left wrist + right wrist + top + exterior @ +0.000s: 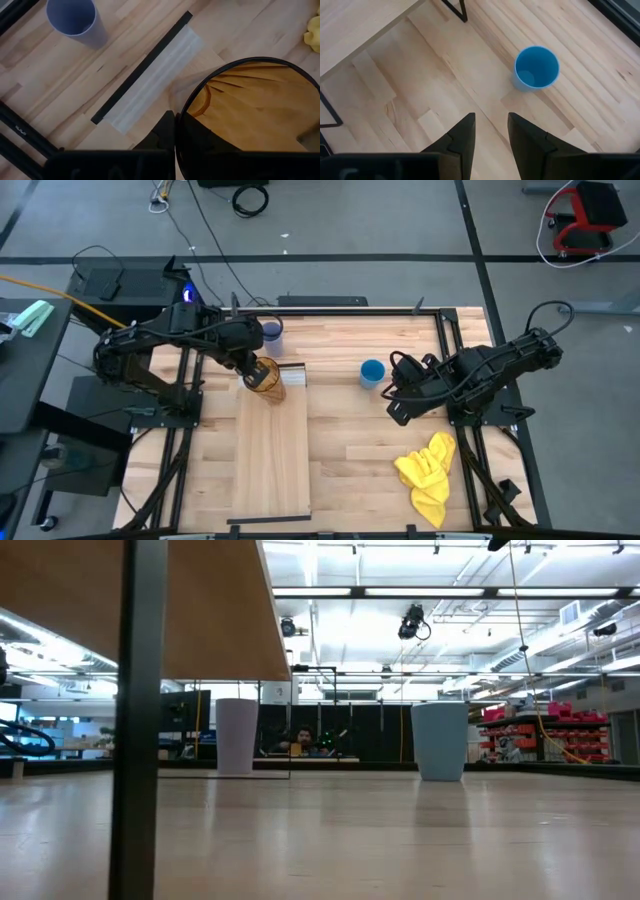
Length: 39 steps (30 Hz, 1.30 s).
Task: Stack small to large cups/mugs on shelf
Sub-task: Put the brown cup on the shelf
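Note:
My left gripper is shut on the amber tumbler, over the shelf's far end by the white strip. The lavender cup stands upright on the table beyond that end; it also shows in the low view. The blue cup stands upright on the table right of the shelf. My right gripper hangs open just near of the blue cup, with nothing between its fingers. My left gripper pinches the tumbler's wall at its rim, one finger outside and the other inside the cup. The fingers come steeply from above. The tumbler hangs mouth up over the shelf's far end; whether its base touches the board does not show.
A yellow cloth lies on the table near the right front. The shelf stands raised on dark legs, its underside above the table top. Bare table lies between the shelf and the blue cup.

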### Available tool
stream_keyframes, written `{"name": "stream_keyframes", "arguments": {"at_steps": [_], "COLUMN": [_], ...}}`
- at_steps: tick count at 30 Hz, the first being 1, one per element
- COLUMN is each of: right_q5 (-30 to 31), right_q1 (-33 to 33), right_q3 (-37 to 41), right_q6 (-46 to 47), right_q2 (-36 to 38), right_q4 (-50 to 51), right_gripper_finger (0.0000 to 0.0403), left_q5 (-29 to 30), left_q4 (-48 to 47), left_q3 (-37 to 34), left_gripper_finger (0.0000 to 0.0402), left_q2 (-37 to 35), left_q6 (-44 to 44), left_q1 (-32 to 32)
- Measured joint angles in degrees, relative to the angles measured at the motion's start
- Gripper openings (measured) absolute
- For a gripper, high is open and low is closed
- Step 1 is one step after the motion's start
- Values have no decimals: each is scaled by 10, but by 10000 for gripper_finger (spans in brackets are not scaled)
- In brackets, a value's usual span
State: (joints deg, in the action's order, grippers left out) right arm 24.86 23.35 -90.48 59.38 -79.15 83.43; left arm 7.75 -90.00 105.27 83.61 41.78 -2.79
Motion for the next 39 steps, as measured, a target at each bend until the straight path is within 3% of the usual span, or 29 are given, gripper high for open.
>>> {"name": "stream_keyframes", "arguments": {"at_steps": [18,39], "right_q5": [1,2], "right_q1": [0,0], "right_q3": [0,0], "right_q6": [6,6], "right_q2": [0,0], "right_q4": [-5,-12], "right_gripper_finger": [122,122], "left_q5": [-3,-16], "left_q4": [7,-1], "left_q3": [-43,-14], "left_gripper_finger": [12,62], "left_q2": [-2,-1], "left_q6": [2,-20], "left_q1": [0,0]}}
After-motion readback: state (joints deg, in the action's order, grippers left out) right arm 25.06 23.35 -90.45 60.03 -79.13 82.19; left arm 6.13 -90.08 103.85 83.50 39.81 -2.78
